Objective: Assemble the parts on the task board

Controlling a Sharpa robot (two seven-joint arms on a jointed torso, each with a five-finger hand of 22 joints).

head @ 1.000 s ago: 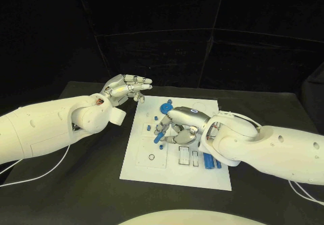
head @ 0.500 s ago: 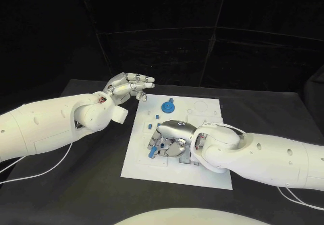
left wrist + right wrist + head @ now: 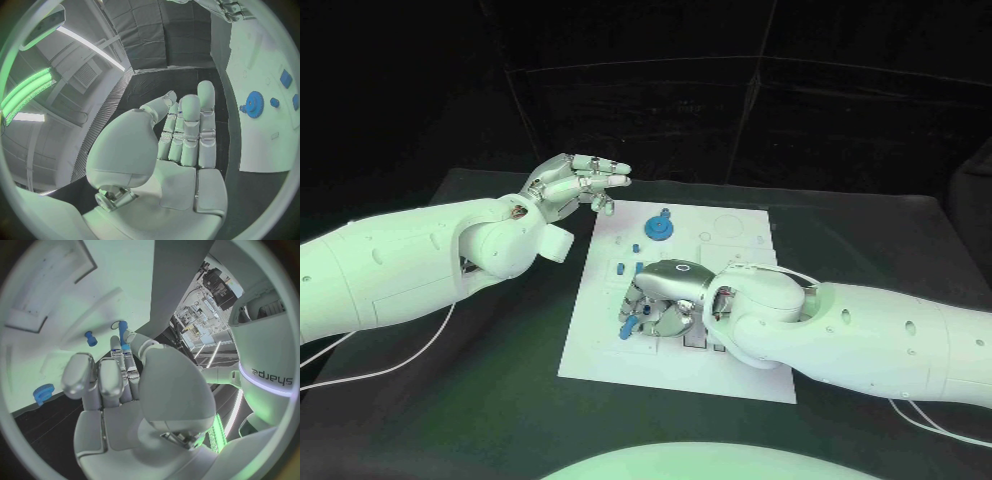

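1. On the black table (image 3: 473,400) lies the white task board (image 3: 733,375), with both white arms reaching over or beside it.
2. Right hand (image 3: 664,303): lowered over the board's middle, fingers curled around a slim blue peg (image 3: 627,325). The peg's lower end points at the board near its left half. In the right wrist view the same blue peg (image 3: 123,335) sits pinched at the fingertips (image 3: 116,347), just above the white surface.
3. Left hand (image 3: 570,186): raised beside the board's far left corner, holding nothing. In the left wrist view its fingers (image 3: 189,130) lie straight and side by side, palm empty.
4. Blue gear (image 3: 656,229): on the far part of the board, well apart from the right hand.
5. Small blue parts (image 3: 619,268): on the board between the gear and the right hand.
6. Whether the peg touches the board cannot be told.
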